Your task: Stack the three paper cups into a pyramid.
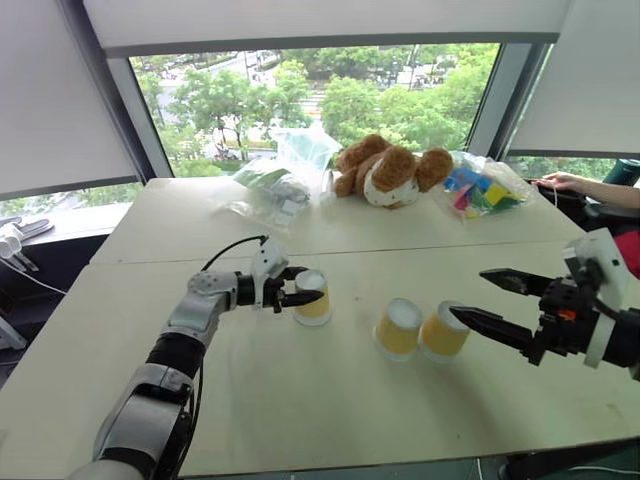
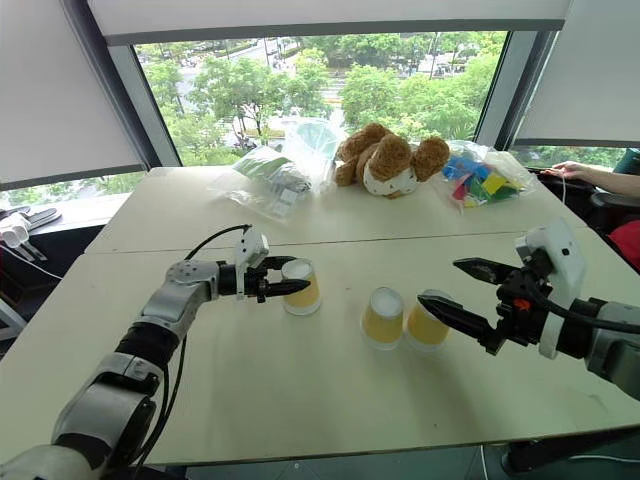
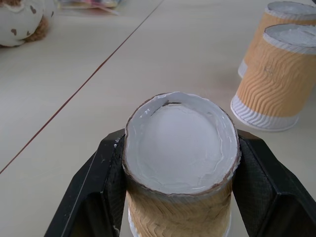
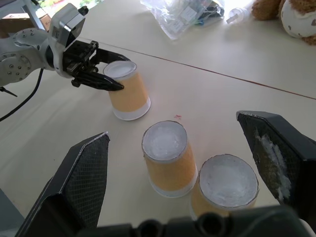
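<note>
The lone paper cup (image 1: 313, 296) stands upside down on the table (image 1: 300, 400), base up, long axis vertical. The left claw (image 1: 297, 286) is closed on its sides, rim squeezed slightly oval. At its 3 o'clock the other two cups (image 1: 420, 330) stand inverted, apparently touching, forming the pyramid's bottom row. The step in hand is gripping the top cup; next it must be lifted and centred over both bases. The right claw (image 1: 478, 297) hangs wide open, empty, beside the pair.
</note>
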Controlling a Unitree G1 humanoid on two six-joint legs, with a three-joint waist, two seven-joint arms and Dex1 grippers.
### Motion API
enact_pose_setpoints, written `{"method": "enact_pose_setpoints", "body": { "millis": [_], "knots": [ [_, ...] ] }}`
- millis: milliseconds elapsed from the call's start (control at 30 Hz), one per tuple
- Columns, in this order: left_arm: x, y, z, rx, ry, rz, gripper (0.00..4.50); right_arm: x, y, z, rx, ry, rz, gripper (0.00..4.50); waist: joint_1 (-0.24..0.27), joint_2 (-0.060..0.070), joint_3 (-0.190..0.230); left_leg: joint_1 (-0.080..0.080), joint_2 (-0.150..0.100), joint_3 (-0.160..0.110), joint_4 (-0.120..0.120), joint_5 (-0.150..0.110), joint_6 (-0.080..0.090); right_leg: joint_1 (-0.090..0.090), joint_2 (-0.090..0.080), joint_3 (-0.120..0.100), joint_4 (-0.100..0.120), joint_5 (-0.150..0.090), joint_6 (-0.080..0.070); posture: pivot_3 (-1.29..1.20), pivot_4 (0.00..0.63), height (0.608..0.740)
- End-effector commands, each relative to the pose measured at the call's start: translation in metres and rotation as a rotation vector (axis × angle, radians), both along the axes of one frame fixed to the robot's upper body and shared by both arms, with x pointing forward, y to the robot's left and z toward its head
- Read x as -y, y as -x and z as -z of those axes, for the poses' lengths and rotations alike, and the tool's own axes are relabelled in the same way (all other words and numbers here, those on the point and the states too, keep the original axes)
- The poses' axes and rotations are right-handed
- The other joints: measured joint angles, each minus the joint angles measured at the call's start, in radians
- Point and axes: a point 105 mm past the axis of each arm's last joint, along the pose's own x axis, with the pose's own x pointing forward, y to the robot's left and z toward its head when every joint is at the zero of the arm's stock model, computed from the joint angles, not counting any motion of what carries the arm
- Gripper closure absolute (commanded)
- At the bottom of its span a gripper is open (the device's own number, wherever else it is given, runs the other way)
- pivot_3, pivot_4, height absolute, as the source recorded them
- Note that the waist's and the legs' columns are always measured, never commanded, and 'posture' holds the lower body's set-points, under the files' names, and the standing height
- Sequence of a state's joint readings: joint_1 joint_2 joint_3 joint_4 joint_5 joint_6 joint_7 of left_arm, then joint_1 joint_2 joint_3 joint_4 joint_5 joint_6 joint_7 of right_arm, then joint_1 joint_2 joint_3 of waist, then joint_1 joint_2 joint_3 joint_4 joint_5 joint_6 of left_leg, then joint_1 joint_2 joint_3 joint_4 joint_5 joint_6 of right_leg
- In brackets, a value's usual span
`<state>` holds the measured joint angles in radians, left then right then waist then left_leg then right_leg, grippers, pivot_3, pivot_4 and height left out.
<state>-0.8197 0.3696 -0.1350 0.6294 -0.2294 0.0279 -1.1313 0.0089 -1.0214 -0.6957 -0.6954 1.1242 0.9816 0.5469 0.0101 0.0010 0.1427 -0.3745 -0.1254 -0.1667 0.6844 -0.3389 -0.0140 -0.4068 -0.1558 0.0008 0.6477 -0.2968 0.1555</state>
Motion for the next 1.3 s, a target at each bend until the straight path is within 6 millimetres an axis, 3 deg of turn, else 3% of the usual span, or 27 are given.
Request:
{"method": "enact_pose_setpoints", "body": {
  "millis": [33, 100, 267, 433, 800, 1067, 1300],
  "knots": [
    [-0.002, -0.001, -0.020, 0.057, 0.021, 0.015, 2.21, -0.004, 0.004, -0.003, 0.026, 0.002, -0.018, 0.00, 0.001, 0.000, 0.000, 0.000, 0.000, 0.000, 0.000, 0.000, 0.000, 0.000, 0.000, 0.000, 0.000, 0.000, 0.000, 0.00, 0.150, 0.740],
    [-0.003, -0.003, -0.033, 0.076, 0.017, 0.032, 2.21, 0.000, 0.004, -0.001, 0.012, -0.001, -0.009, 0.00, 0.003, -0.001, 0.001, 0.000, 0.000, 0.000, 0.000, 0.000, 0.000, 0.000, 0.000, 0.000, 0.000, 0.000, 0.000, 0.00, 0.150, 0.740],
    [0.002, -0.008, -0.089, 0.142, 0.010, 0.132, 2.21, 0.011, 0.004, 0.003, -0.014, 0.009, 0.024, 0.00, 0.003, -0.005, 0.003, -0.001, 0.000, -0.001, 0.001, 0.000, 0.000, 0.000, 0.000, -0.001, 0.001, 0.000, 0.000, 0.00, 0.150, 0.740],
    [0.041, -0.005, -0.129, 0.175, 0.096, 0.260, 2.21, 0.019, 0.003, 0.005, -0.017, 0.005, 0.049, 0.00, 0.003, -0.005, 0.003, -0.001, -0.001, -0.001, 0.001, 0.000, 0.000, 0.001, 0.000, -0.002, 0.001, 0.000, 0.000, 0.00, 0.150, 0.740],
    [0.136, 0.027, -0.121, 0.156, 0.179, 0.503, 2.21, 0.028, 0.009, 0.014, -0.029, -0.018, 0.116, 0.00, 0.001, -0.007, 0.004, -0.001, -0.001, 0.000, 0.001, 0.000, 0.000, 0.000, 0.000, -0.002, 0.001, 0.000, 0.000, 0.00, 0.150, 0.740],
    [0.171, 0.047, -0.112, 0.120, 0.105, 0.618, 2.21, 0.029, 0.014, 0.023, -0.051, -0.017, 0.135, 0.00, 0.003, -0.008, 0.004, -0.001, -0.001, 0.000, 0.001, 0.000, 0.000, 0.000, 0.000, -0.002, 0.001, 0.000, 0.000, 0.00, 0.150, 0.740],
    [0.181, 0.053, -0.091, 0.142, -0.031, 0.657, 2.21, 0.029, 0.017, 0.026, -0.047, -0.024, 0.156, 0.00, 0.003, -0.008, 0.004, 0.000, -0.001, 0.000, 0.001, 0.000, 0.000, 0.000, 0.000, -0.002, 0.001, 0.000, 0.000, 0.00, 0.150, 0.740]
  ]
}}
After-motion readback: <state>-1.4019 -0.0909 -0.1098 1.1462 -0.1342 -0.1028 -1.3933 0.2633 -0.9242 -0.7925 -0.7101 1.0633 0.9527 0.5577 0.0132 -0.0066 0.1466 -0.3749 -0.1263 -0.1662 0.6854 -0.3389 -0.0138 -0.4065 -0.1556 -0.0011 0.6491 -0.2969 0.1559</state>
